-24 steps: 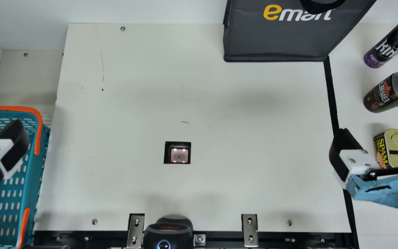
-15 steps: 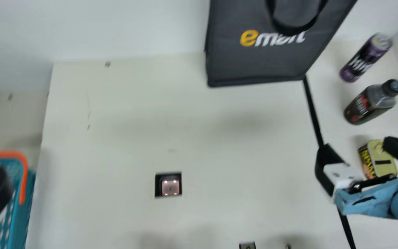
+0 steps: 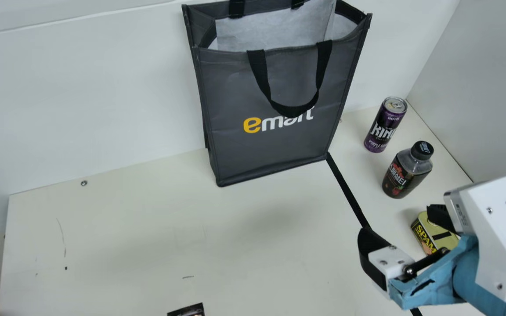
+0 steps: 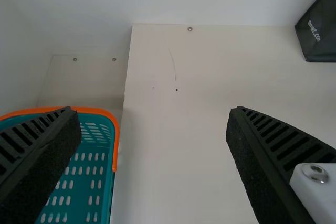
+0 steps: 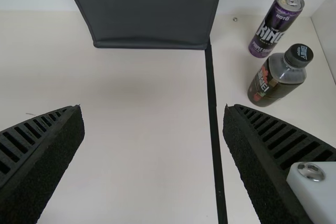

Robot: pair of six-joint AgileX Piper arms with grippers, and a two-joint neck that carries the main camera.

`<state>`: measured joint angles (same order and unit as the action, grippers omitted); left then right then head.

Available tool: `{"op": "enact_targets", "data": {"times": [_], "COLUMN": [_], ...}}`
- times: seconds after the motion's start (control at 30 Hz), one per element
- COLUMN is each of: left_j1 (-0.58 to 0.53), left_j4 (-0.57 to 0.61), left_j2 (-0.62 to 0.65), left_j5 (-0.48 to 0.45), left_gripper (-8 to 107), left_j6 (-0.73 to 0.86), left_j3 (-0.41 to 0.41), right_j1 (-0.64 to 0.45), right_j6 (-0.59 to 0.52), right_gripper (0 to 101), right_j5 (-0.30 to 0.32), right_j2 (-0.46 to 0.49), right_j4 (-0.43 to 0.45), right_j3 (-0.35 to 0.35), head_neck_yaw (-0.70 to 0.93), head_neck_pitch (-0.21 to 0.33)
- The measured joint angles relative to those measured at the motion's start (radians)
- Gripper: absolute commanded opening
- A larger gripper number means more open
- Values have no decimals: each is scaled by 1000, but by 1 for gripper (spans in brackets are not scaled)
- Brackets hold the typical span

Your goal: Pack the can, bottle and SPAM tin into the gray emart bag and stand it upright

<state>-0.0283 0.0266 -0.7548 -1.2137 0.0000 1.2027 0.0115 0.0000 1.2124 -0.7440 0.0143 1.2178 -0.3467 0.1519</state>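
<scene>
Gray emart bag point(image 3: 235, 96) is upright and open, can point(image 3: 380, 131), bottle point(image 3: 404, 173) and SPAM tin point(image 3: 424, 235) all right of it, none packed, and I have left gripper point(image 4: 151, 111) and right gripper point(image 5: 152, 109) spread, empty.

Main vw: SPAM tin point(image 3: 424, 232) part. hidden (behind R gripper point(image 3: 398, 222)).
</scene>
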Motion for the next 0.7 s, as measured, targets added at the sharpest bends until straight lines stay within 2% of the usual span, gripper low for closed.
{"op": "enact_targets", "data": {"times": [0.7], "left_j1": [0], "left_j4": [0], "left_j2": [0], "left_j5": [0], "left_gripper": [90], "left_j6": [0], "left_j3": [0], "right_j1": [0], "right_j6": [0], "right_gripper": [95], "right_j5": [0], "right_j2": [0], "right_j4": [0], "right_j3": [0], "head_neck_yaw": [0], "head_neck_pitch": [2]}}
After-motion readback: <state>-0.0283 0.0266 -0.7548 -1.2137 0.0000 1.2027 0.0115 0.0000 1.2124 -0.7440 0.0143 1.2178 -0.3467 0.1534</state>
